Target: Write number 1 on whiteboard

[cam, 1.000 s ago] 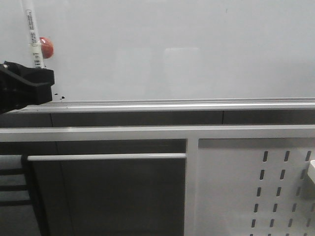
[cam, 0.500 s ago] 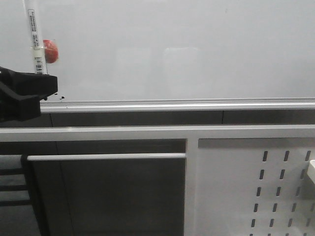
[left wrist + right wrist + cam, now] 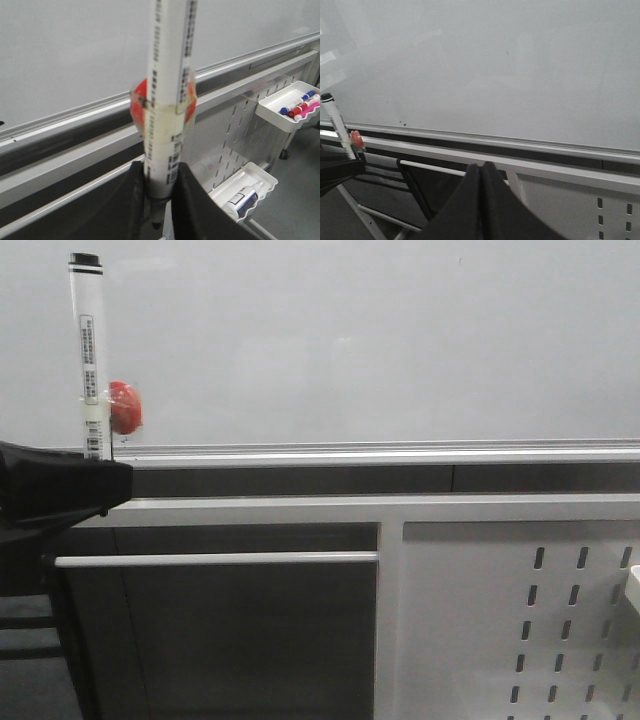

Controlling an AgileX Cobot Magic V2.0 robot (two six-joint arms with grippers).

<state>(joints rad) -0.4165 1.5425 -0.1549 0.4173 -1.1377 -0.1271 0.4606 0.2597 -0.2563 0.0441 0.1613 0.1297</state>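
Below whiteboard point(image 3: 380, 340) rail, left claw point(image 3: 159, 192) grips marker point(image 3: 90, 355); board bare.

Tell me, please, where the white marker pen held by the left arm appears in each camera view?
Front view: marker pen upright at far left, above the left tool.
Left wrist view: centre, filling the height.
Right wrist view: small, at left edge.
Shared landmark: the whiteboard's silver rail.

A white metal panel with slotted holes point(image 3: 520, 620) carries two white trays, one with coloured markers point(image 3: 295, 104), one with a bottle point(image 3: 243, 198).
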